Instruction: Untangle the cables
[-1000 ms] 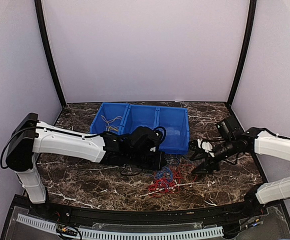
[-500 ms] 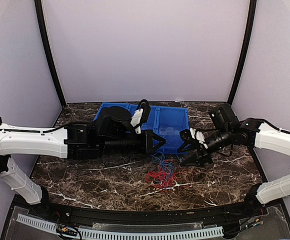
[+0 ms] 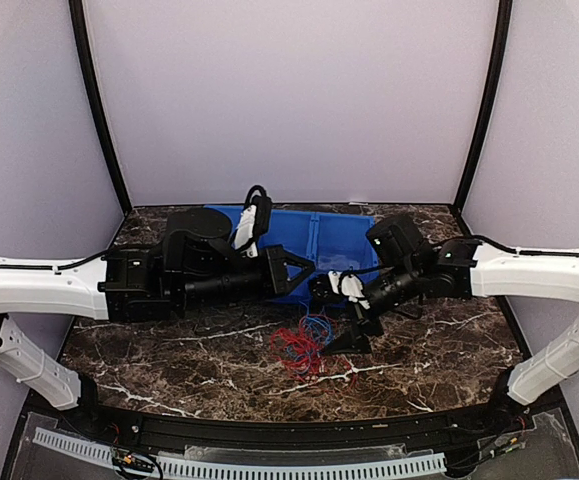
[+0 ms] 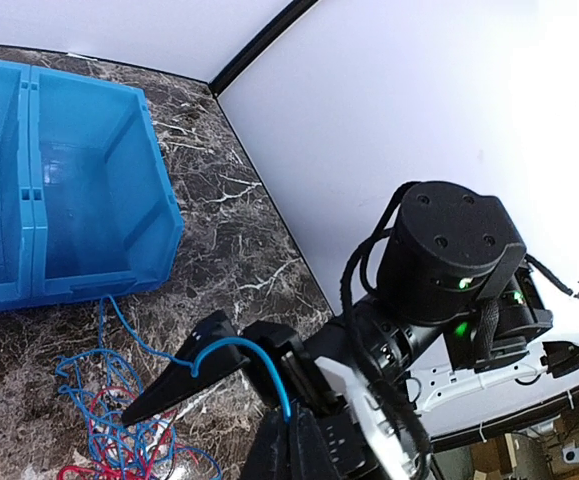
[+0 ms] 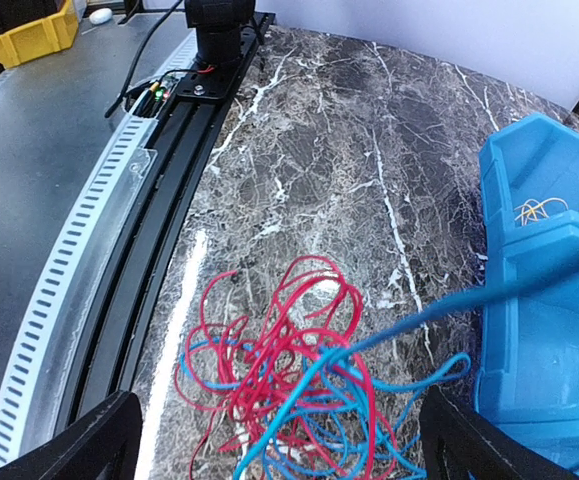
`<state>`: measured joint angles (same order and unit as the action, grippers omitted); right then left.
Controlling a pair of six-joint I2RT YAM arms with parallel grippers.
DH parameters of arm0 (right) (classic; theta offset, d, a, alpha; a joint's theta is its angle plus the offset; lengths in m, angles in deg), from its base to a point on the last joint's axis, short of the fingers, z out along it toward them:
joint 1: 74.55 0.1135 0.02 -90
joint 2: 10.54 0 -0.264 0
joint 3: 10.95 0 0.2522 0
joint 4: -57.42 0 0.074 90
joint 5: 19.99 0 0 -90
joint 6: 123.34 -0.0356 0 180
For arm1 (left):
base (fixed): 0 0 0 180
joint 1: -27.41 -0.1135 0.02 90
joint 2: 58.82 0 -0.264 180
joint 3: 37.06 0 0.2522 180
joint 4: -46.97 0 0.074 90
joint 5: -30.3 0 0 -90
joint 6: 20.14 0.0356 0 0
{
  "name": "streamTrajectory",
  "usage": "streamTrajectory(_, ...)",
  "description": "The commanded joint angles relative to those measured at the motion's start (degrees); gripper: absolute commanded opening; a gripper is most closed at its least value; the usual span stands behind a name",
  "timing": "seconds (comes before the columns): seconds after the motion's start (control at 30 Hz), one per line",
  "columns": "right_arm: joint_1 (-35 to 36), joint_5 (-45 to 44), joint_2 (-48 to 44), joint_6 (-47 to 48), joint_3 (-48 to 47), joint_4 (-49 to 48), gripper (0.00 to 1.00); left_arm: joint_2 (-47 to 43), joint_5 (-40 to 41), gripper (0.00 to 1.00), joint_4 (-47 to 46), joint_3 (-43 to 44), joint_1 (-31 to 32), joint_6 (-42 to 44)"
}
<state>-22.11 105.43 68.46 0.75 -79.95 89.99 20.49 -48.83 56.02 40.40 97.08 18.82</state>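
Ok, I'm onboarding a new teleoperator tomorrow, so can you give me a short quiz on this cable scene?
1. True or false: the right gripper is shut.
2. What container holds the yellow-orange cables?
3. Which cable is the left gripper shut on? A red, B blue, C yellow-orange.
Key: 1 false, it is wide open. 2 the blue bin. 3 B, the blue cable.
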Motion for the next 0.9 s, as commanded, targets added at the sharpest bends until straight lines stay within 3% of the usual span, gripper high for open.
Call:
streamTrajectory(0.0,2.4,-3.8,3.9,-7.1,-2.5,-10.7,0.98,-3.7,3.9,0.0,-2.9,-2.5,0.3,-4.0)
streamTrajectory(0.1,3.1,-5.6,6.9,-10.7,-3.1,-14.6,0.78,-5.2,5.0,0.0,-5.0,-4.2,0.3,-6.1)
streamTrajectory(0.23,3.2,-5.0,8.9,-10.7,0.8,-18.5,0.23,-7.3,7.0,0.0,-5.3,-4.4,0.4,-6.7)
streamTrajectory(0.33,3.2,-3.7,10.5,-9.8,3.5,-19.9,0.06,-9.9,9.1,0.0,-4.6,-3.8,0.4,-5.9)
streamTrajectory(0.47,3.1,-3.0,12.2,-8.1,6.0,-19.0,0.04,-12.7,12.1,0.0,-1.6,-0.8,0.4,-2.5)
streamTrajectory(0.87,2.2,-4.0,17.1,-6.1,5.3,-13.6,0.23,-19.5,17.8,0.0,8.5,12.3,0.4,8.2)
